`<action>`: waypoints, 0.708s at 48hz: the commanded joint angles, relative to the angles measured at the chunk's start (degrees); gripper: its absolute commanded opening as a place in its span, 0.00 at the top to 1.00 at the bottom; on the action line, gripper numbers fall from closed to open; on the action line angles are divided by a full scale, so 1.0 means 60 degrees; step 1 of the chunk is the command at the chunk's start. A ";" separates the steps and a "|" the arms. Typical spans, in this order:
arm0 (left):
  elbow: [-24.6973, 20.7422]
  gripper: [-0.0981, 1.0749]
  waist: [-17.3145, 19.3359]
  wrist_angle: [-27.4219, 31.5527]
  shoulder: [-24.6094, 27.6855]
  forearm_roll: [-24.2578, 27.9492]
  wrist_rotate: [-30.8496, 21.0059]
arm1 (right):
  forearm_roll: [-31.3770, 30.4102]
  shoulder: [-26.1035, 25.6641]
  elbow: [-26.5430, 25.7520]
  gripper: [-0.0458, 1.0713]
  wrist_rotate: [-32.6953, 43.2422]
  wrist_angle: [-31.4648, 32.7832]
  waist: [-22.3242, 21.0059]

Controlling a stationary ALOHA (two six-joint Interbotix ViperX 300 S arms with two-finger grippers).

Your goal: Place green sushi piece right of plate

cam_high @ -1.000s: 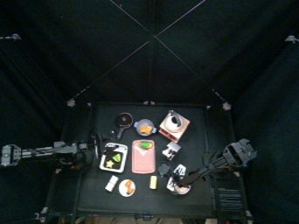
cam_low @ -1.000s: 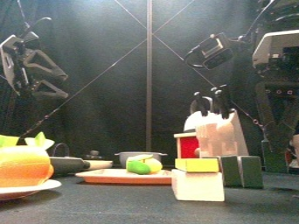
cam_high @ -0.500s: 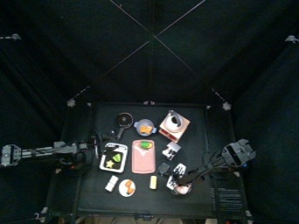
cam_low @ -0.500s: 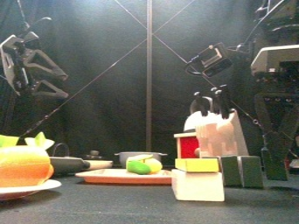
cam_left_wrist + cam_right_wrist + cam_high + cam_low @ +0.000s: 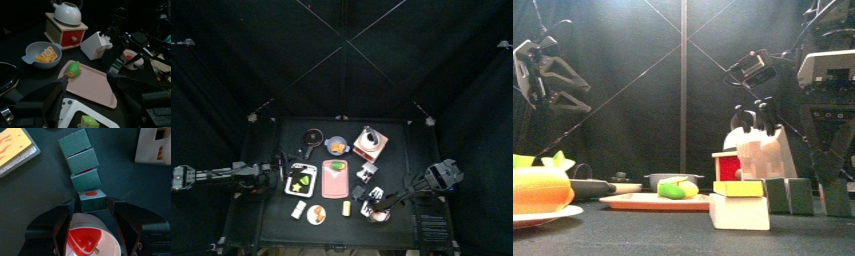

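Right gripper point(image 5: 92, 203) has spread its jaws wider than a second ago. In the front view its arm now hangs lower and larger at the table's right side. Left arm unchanged, parked to the left of the pink plate point(image 5: 334, 182).

Right wrist view:
- Both jaws stand wide apart on either side of the green sushi piece point(image 5: 92, 200), which has a red dot on top.
- A dark gap shows only on the left side of the piece. It lies on the table and nothing is gripped.
- Three plain green blocks point(image 5: 83, 159) continue the row away from the gripper.
- A white cup point(image 5: 87, 240) with red contents sits just beside the dotted piece, on the gripper's side.

Top view:
- The right gripper point(image 5: 374, 208) is to the right of the pink plate, toward the table's front.
- The green pieces are too small to pick out individually here.

Front view:
- The green blocks point(image 5: 796, 195) appear as low dark slabs to the right of the plate point(image 5: 647, 201).
- The red dot is not visible from this height.

Left wrist view:
- Left gripper point(image 5: 88, 82) is open and holds nothing.
- A green item point(image 5: 72, 68) lies on the pink plate point(image 5: 100, 87).
- Beyond the plate are a blue bowl point(image 5: 41, 52) and a wooden grinder point(image 5: 67, 27).
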 commanded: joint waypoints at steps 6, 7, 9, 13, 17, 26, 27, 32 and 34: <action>-0.0103 0.10 0.0015 -0.0044 0.0015 -0.0015 0.0029 | -0.0073 -0.0293 -0.0117 0.17 0.0000 0.0000 0.0000; -0.0103 0.10 0.0015 -0.0044 0.0015 -0.0015 0.0015 | -0.0073 -0.0308 -0.0117 0.17 0.0000 0.0044 -0.0015; -0.0103 0.10 0.0015 -0.0044 0.0015 -0.0015 0.0015 | -0.0073 -0.0308 -0.0161 0.17 0.0000 0.0132 0.0000; -0.0103 0.10 0.0015 -0.0044 0.0015 -0.0015 0.0015 | -0.0073 -0.0308 -0.0249 0.17 0.0000 0.0410 0.0015; -0.0103 0.10 0.0015 -0.0044 0.0015 -0.0015 0.0015 | -0.0073 -0.0308 -0.0366 0.17 0.0000 0.0674 0.0029; -0.0103 0.10 0.0015 -0.0044 0.0015 -0.0015 0.0015 | -0.0176 -0.0337 -0.0703 0.17 0.0000 0.0996 0.0029; -0.0103 0.10 0.0015 -0.0044 0.0015 -0.0015 0.0015 | -0.0205 -0.0337 -0.0747 0.17 0.0000 0.1011 0.0029; -0.0103 0.10 0.0015 -0.0044 0.0015 -0.0015 0.0029 | -0.0410 -0.0352 -0.1040 0.17 0.0029 0.1069 0.0029; -0.0103 0.10 0.0015 -0.0044 0.0015 0.0000 0.0029 | -0.0454 -0.0352 -0.1187 0.17 0.0088 0.1055 0.0029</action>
